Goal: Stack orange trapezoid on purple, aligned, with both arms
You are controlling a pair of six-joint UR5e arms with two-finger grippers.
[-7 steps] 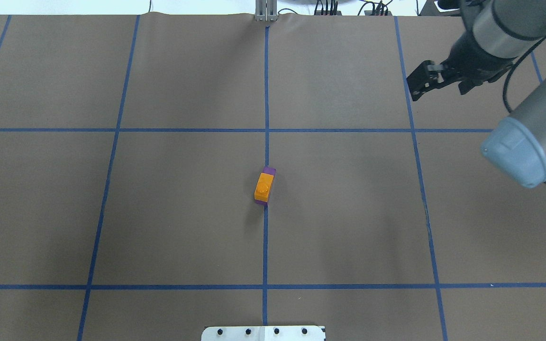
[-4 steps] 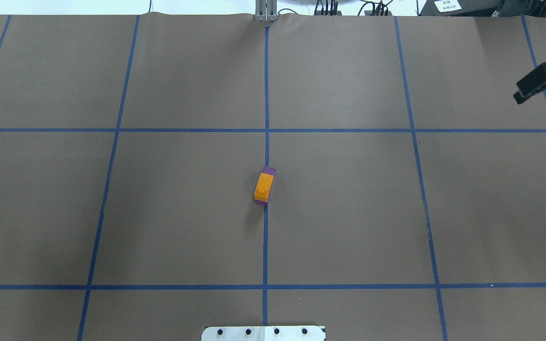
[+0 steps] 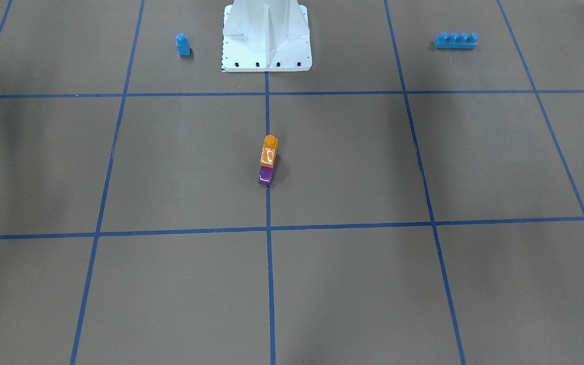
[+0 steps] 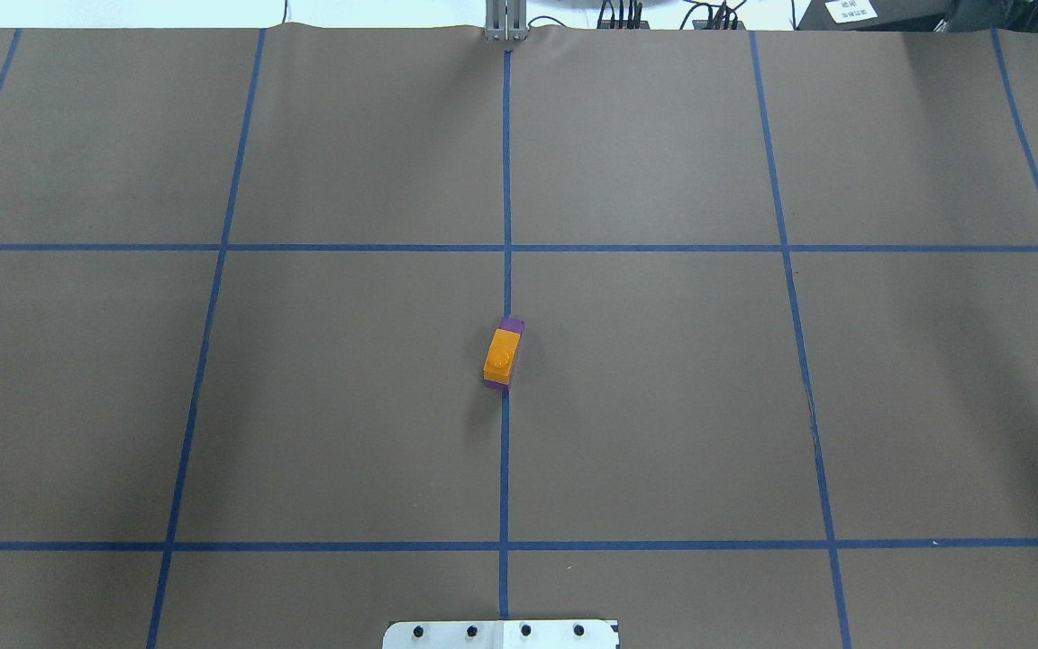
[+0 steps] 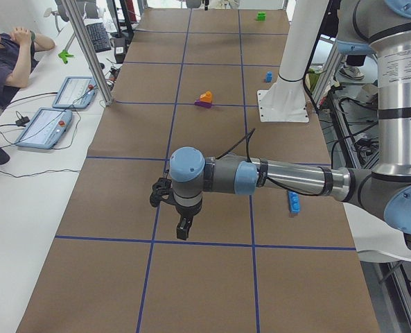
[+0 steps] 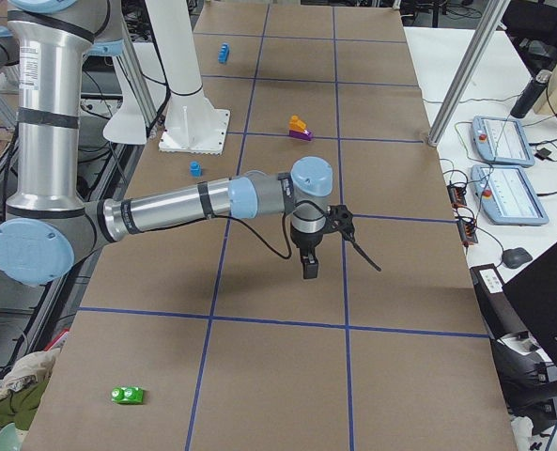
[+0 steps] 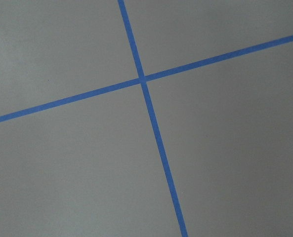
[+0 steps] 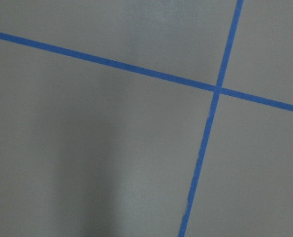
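The orange trapezoid [image 4: 501, 354] sits on top of the purple brick [image 4: 511, 324] at the table's centre, on the middle blue tape line. Its stud faces up. In the front-facing view the orange [image 3: 268, 152] stands on the purple [image 3: 266, 175], roughly in line with it. Neither gripper is near the stack. The left gripper [image 5: 183, 229] hangs over the table far from the stack, and it shows only in the exterior left view. The right gripper [image 6: 309, 266] shows in the exterior right view and, at the top edge, in the exterior left view. I cannot tell whether either is open or shut. Both wrist views show only bare mat and tape lines.
A small blue single-stud brick [image 3: 183, 44] and a long blue four-stud brick [image 3: 455, 40] lie either side of the white robot base [image 3: 266, 35]. A green brick [image 6: 127, 395] lies at the table's right end. An operator [image 5: 4, 55] sits beside the table.
The right arm and gripper have withdrawn to the right and left the overhead view. The orange-on-purple stack has not moved.
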